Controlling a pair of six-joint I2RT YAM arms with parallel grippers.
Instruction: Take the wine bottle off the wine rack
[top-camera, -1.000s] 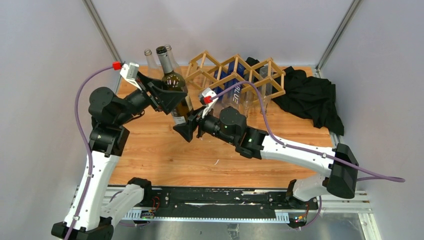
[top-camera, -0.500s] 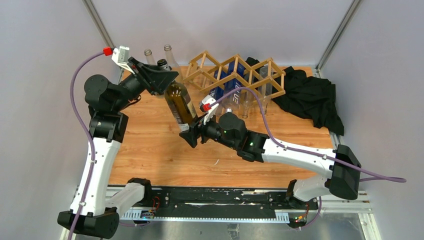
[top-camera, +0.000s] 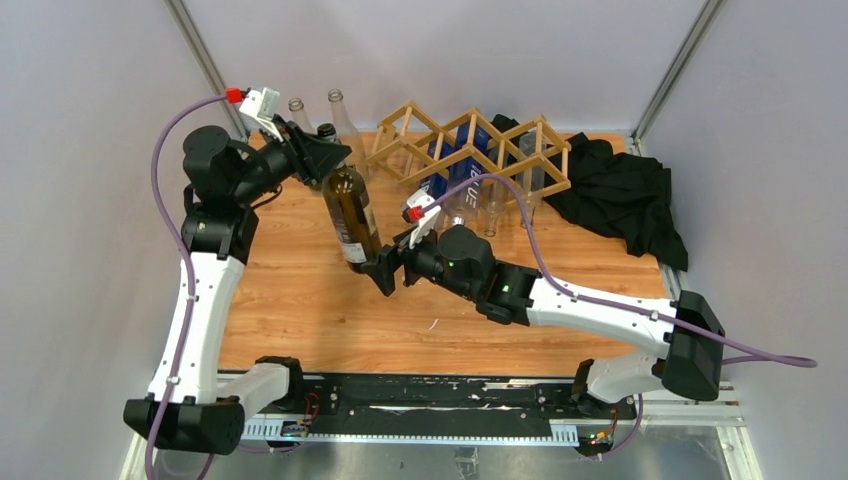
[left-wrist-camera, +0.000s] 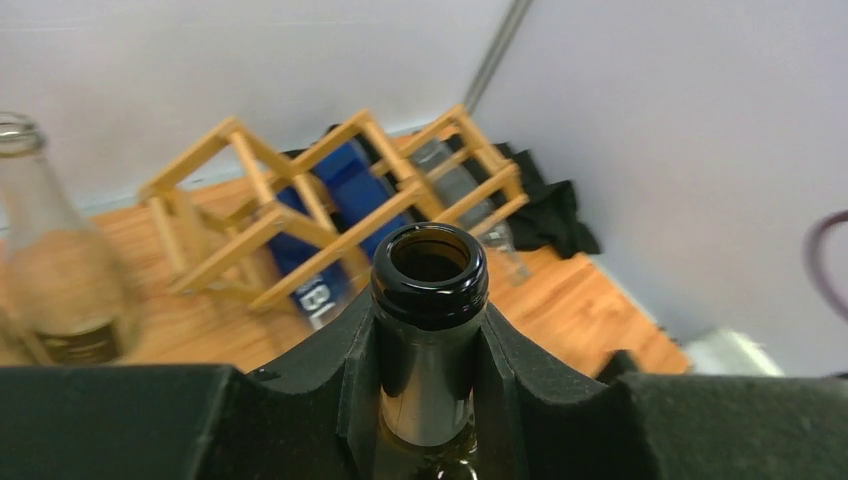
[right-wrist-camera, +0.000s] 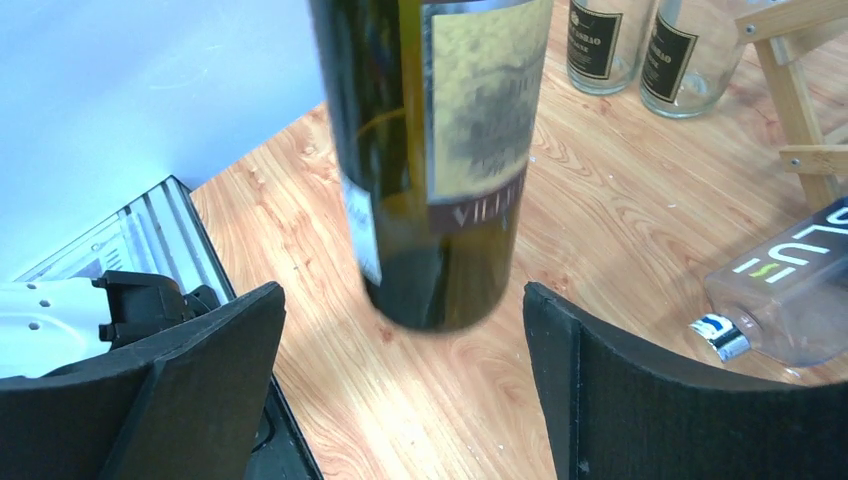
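one bottle (top-camera: 350, 212), tilted at centre-left over the counter (top-camera: 300, 310), off the rack (top-camera: 470, 140). left fingers (left-wrist-camera: 325, 390) closed on its neck; right fingers (right-wrist-camera: 200, 370) wide open either side of its base, not touching. risk: neck-only hold may slip, bottle drops.

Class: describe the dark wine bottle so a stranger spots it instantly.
Find the wine rack at the table's back; look left. The dark wine bottle hangs tilted, its neck in the left gripper. Unlike the clear bottles behind, it is dark glass.
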